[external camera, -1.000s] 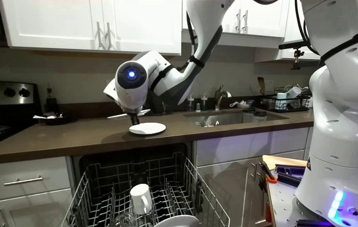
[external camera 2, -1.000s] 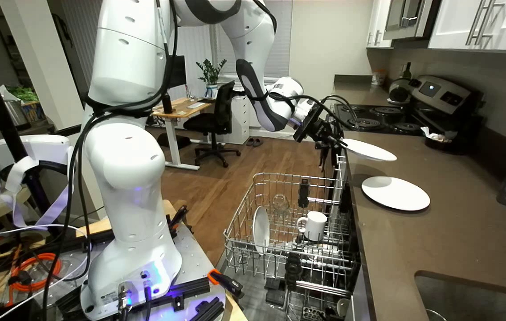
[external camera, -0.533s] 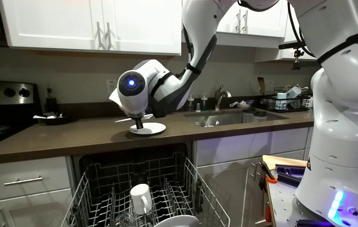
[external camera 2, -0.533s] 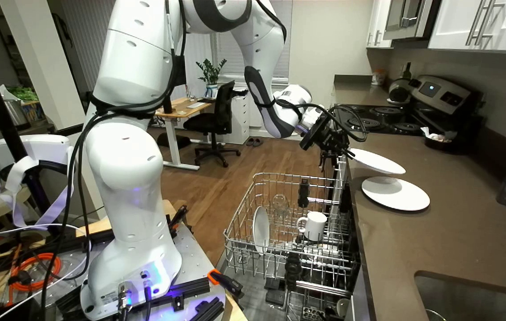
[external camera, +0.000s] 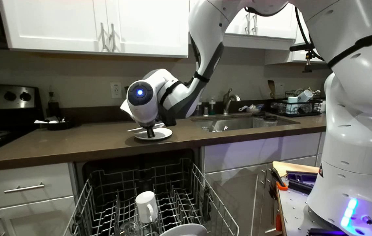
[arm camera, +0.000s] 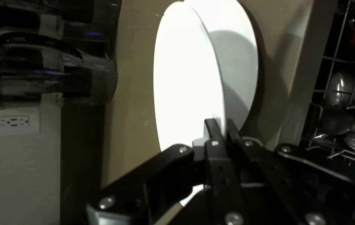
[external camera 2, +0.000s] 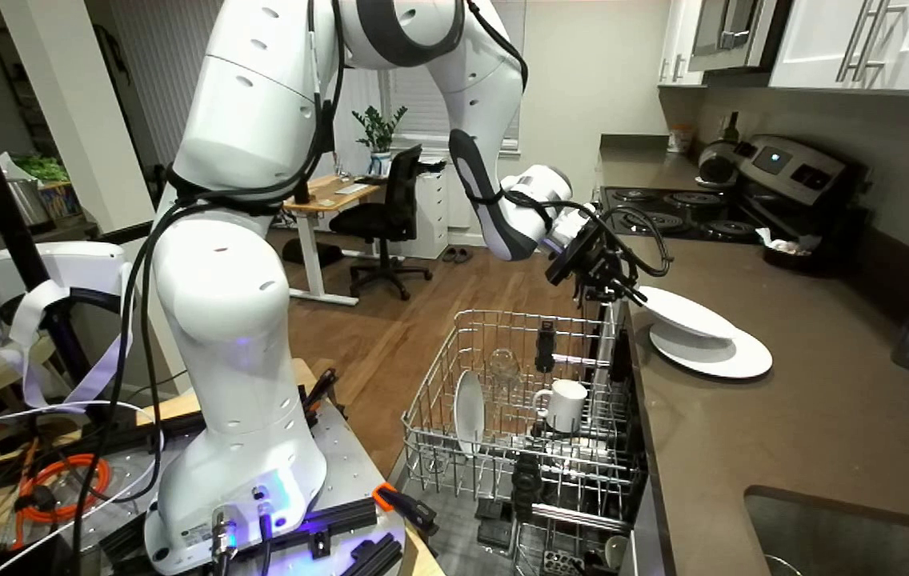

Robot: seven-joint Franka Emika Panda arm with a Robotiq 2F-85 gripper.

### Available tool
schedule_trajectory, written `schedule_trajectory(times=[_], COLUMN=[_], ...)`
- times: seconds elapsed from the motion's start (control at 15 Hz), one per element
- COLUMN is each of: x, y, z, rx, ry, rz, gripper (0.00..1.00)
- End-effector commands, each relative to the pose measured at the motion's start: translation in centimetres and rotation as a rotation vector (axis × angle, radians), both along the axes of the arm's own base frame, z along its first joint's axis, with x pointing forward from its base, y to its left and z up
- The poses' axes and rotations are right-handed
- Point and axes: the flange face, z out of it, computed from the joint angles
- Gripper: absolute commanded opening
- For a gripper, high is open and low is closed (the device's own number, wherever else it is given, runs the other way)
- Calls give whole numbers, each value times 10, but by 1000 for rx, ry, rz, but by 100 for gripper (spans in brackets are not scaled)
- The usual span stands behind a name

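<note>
one brown counter (external camera 2: pixel 830 432): fills much of the lower right of the frame in an exterior view.
white arm (external camera 2: pixel 218 280): arches from the left of that frame to right of centre.
wire rack (external camera: pixel 173 203): bottom centre in an exterior view, below the counter's edge.
held plate (arm camera: pixel 187 78): white, tilted, top centre of the wrist view, over the counter plate (arm camera: pixel 243 62); whether the two touch i cannot tell.
counter plate: white, lying on the counter, to the right of the held plate in the wrist view.
rack plate (external camera 2: pixel 468 412): white, on edge in the rack, lower centre in an exterior view.
pincer (arm camera: pixel 222 125): clamped on the held plate's rim, one finger to each side, just below the middle of the wrist view.
mug (external camera: pixel 146 207): white, in the rack, bottom centre in an exterior view.
</note>
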Motion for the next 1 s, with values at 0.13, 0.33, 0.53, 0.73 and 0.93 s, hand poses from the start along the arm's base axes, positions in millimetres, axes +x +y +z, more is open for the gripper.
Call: schedule_trajectory(times=[0.13,0.33,0.53,0.73,0.93], x=[3,3,4,7,9], y=[-29,-38,-45,-51,-57], z=[-6,-9,-10,-10,-9], rx=[23,20,20,21,44], ry=[-29,-54,-77,-103,-115], rz=[-58,-71,-67,-47,-39], gripper=[6,6,6,6,6])
